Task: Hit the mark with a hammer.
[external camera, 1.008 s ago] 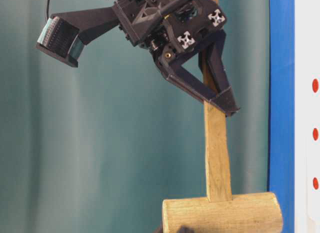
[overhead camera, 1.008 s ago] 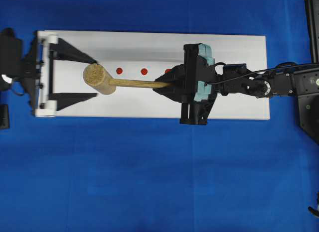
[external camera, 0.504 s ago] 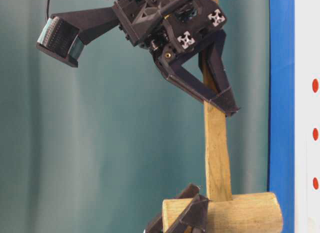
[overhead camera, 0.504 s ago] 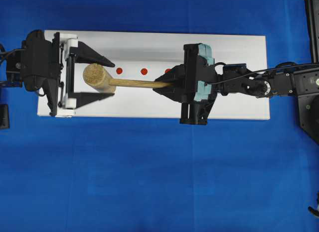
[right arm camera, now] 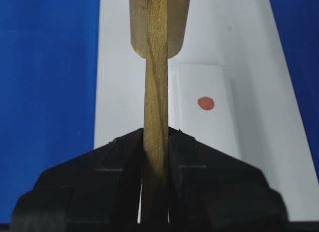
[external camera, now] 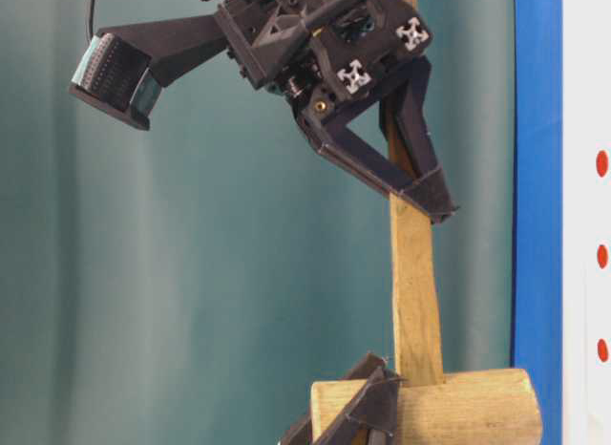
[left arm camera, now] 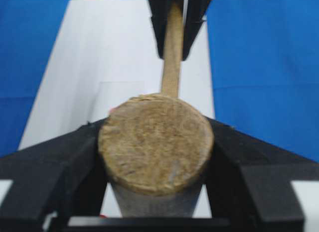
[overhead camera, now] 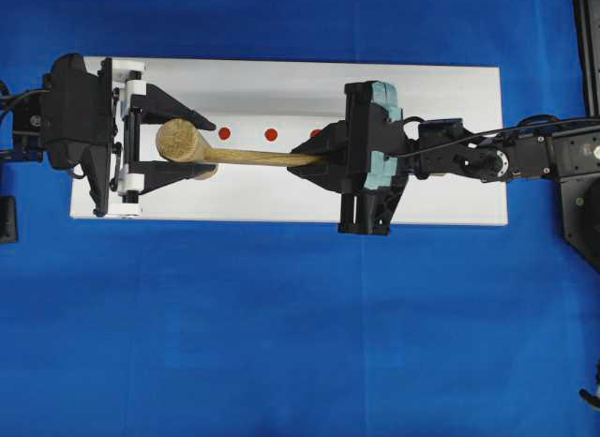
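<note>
Handover step: right gripper [overhead camera: 309,161] jaws clamp the hammer [overhead camera: 187,146] handle; left gripper [overhead camera: 178,144] jaws seemingly touch its head. Next, a firm squeeze.

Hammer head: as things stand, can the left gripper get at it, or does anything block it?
Probably yes. The left gripper already has a finger on each side of the hammer head, with nothing between them; the right gripper grips only the handle, around its middle.

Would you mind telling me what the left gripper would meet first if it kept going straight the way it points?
Most likely the hammer: its head already sits between the left gripper fingers, which look pressed against it.
</note>
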You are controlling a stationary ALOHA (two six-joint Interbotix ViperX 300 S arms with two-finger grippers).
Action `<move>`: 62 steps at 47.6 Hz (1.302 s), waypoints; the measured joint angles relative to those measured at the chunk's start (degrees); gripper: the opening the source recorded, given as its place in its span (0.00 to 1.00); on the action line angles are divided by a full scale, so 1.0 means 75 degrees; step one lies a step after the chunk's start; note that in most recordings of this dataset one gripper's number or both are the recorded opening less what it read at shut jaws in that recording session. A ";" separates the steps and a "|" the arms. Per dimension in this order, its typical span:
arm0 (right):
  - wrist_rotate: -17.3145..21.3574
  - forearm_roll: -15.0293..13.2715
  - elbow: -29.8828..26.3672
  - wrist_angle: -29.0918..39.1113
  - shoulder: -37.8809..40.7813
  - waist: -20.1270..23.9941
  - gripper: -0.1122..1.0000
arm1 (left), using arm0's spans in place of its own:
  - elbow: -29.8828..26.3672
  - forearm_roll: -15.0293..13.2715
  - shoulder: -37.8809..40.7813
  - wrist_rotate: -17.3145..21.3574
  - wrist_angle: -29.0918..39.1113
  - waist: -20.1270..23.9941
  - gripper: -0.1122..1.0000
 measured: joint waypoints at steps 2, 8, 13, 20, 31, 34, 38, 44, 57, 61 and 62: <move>0.0000 0.0000 0.0000 0.0023 -0.0012 0.0000 0.13 | 0.0000 0.0000 0.0000 0.0000 0.0000 0.0000 0.51; 0.0000 -0.0023 0.0000 0.0023 -0.0012 0.0000 0.13 | 0.0000 0.0000 0.0000 -0.0012 0.0000 -0.0012 0.51; -0.0012 -0.0070 0.0000 0.0023 -0.0012 0.0000 0.13 | 0.0000 0.0000 0.0000 -0.0012 0.0012 -0.0012 0.51; -0.0023 -0.0105 0.0000 0.0000 -0.0012 0.0000 0.25 | 0.0000 0.0000 0.0000 -0.0023 0.0035 0.0000 0.51; -0.0059 -0.0117 0.0000 -0.0234 -0.0035 0.0047 0.83 | 0.0000 0.0012 -0.0035 -0.0199 0.0141 0.0012 0.51; -0.0094 -0.0141 0.0000 -0.0305 -0.0035 0.0047 0.94 | 0.0000 0.0000 -0.0082 -0.0352 0.0281 0.0023 0.51; -0.0164 -0.0199 0.0000 -0.0363 -0.0035 0.0059 0.90 | 0.0000 0.0000 -0.0176 -0.0715 0.0516 0.0012 0.51; -0.0328 -0.0293 0.0000 -0.0422 -0.0035 0.0164 0.90 | 0.0000 0.0000 -0.0340 -0.1629 0.0680 0.0012 0.51; -0.0738 -0.0328 0.0000 -0.0609 -0.0035 0.0258 0.90 | 0.0000 -0.0047 -0.0645 -0.5578 0.0762 0.0012 0.51; -0.0797 -0.0340 0.0000 -0.0633 -0.0035 0.0258 0.90 | 0.0012 -0.0035 -0.0656 -0.6504 0.0773 0.0012 0.51; -0.0820 -0.0340 0.0000 -0.0645 -0.0035 0.0270 0.90 | 0.0012 -0.0035 -0.0656 -0.6691 0.0773 0.0023 0.51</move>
